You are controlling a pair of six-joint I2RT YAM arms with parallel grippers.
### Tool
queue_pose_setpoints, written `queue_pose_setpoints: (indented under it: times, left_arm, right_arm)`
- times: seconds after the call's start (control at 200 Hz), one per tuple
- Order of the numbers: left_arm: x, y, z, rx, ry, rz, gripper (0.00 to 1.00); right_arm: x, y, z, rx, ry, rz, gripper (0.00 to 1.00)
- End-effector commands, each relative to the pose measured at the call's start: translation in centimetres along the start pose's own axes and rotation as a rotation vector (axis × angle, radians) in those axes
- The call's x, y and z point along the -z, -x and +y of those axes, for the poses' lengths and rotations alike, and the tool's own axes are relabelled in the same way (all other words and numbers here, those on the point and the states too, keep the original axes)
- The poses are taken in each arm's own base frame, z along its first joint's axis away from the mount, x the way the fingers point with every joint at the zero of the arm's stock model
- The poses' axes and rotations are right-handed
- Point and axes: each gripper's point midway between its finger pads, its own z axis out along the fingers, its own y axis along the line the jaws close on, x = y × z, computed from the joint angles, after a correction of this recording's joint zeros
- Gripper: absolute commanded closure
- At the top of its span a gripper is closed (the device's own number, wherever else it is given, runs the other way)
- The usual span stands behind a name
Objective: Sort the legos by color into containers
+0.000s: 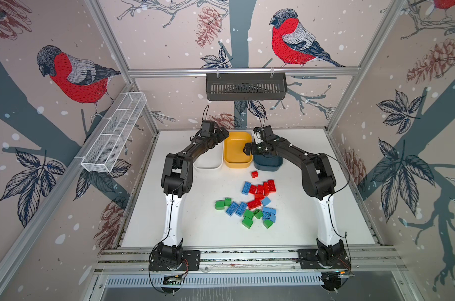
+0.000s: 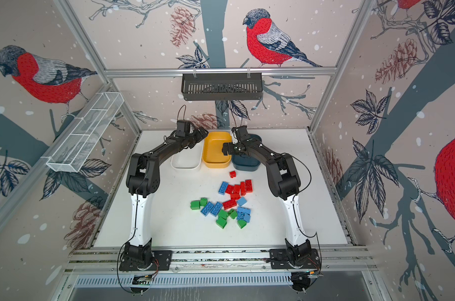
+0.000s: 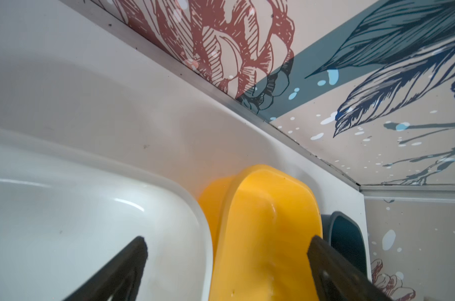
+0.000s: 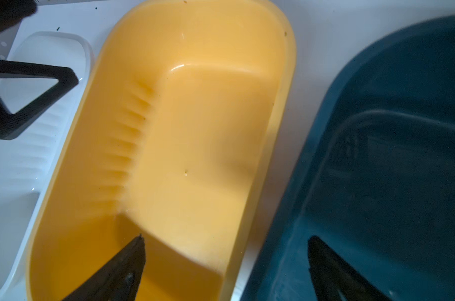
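Both grippers hang over the row of tubs at the upper middle of both top views, jaws spread wide and empty. The left gripper (image 1: 222, 133) is over the far ends of the white tub (image 1: 208, 163) and yellow tub (image 1: 237, 155). The right gripper (image 1: 248, 150) straddles the yellow tub's rim and the teal tub (image 1: 269, 166).

The legos (image 1: 255, 203) lie heaped on the table (image 1: 195, 221) at lower centre, with one red brick (image 1: 254, 174) apart, just below the teal tub. No brick shows in any tub.

My worry is the crowding. The two grippers are near each other and could knock together. The tubs look light and sit side by side, so a finger catching a rim could shove the whole row. Down in the heap the colours touch, so a wide pinch may drag a neighbour along into the wrong tub.
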Motion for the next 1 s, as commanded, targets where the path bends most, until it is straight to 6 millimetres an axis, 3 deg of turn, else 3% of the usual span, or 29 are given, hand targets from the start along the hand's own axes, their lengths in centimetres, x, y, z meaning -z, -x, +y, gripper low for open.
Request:
queue_pose_setpoints:
  times: [0.0, 0.16, 0.415, 0.57, 0.805, 0.995]
  left_arm:
    - [1.0, -1.3, 0.4, -0.072, 0.025, 0.015, 0.03]
    - [2.7, -2.6, 0.3, -0.126, 0.047, 0.015, 0.03]
    - [3.5, -5.1, 0.7, -0.166, 0.078, 0.061, 0.03]
    - [4.0, -6.5, 0.9, -0.167, 0.088, 0.091, 0.03]
    - [3.8, -8.7, 0.3, -0.167, 0.059, 0.152, 0.03]
    - [3.7, -9.4, -0.8, -0.163, 0.028, 0.17, 0.03]
  right_arm:
    - [0.8, -0.7, -1.3, 0.042, -0.099, 0.009, 0.03]
    - [0.9, -2.3, -2.1, 0.071, -0.205, 0.041, 0.06]
    - [-0.2, -3.9, -1.5, 0.151, -0.338, 0.116, 0.15]
    - [-0.3, -4.8, -1.0, 0.157, -0.323, 0.151, 0.24]
    - [0.0, -6.6, -0.8, 0.221, -0.317, 0.202, 0.26]
    - [0.6, -7.2, -1.1, 0.244, -0.324, 0.225, 0.32]
